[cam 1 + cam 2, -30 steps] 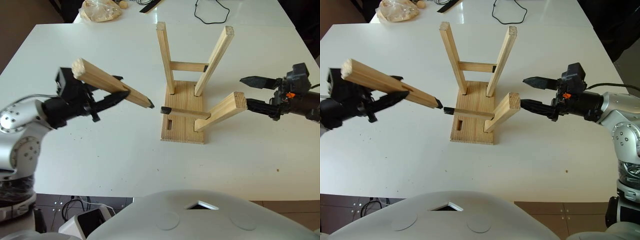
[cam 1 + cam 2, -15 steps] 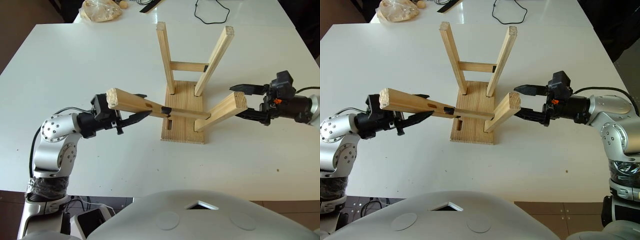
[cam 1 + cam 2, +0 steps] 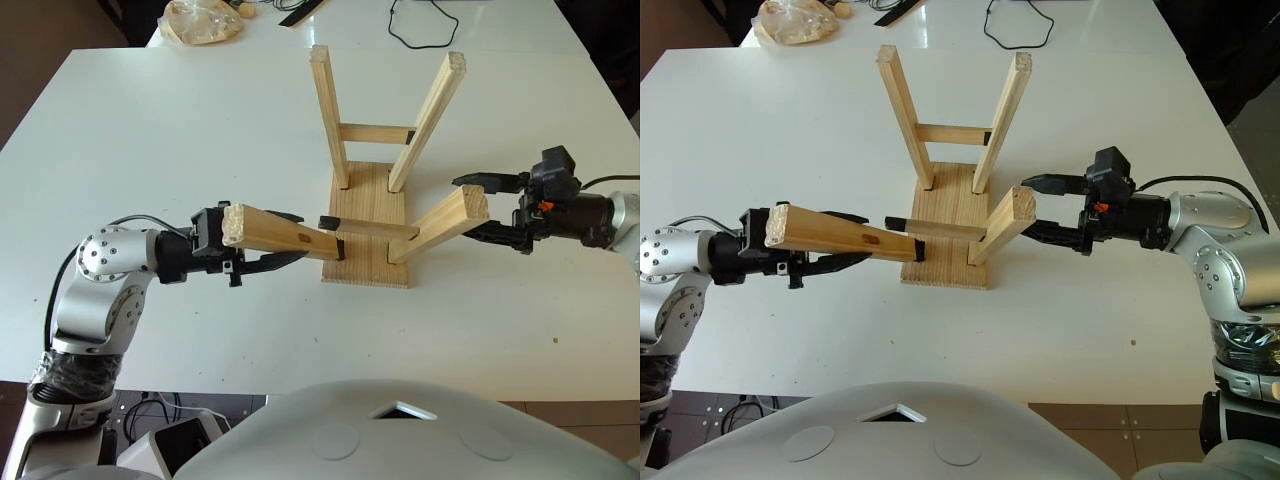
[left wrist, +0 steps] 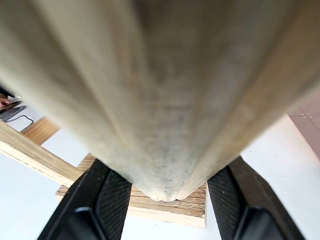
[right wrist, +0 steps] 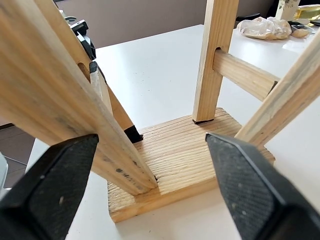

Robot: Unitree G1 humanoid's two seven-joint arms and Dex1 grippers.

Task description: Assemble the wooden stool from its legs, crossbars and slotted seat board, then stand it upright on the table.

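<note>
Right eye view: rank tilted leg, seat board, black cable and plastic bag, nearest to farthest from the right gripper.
1. tilted leg: top end between the right gripper's open fingers.
2. seat board: to its left, under the legs.
3. black cable: behind the stool, on the farther tabletop.
4. plastic bag: farther tabletop, far left.

Four legs [image 3: 330, 115], two crossbars [image 3: 375, 132], one board [image 3: 375, 262]

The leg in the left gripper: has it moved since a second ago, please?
Yes; the leg moved toward the seat board, tip now at its edge.
</note>
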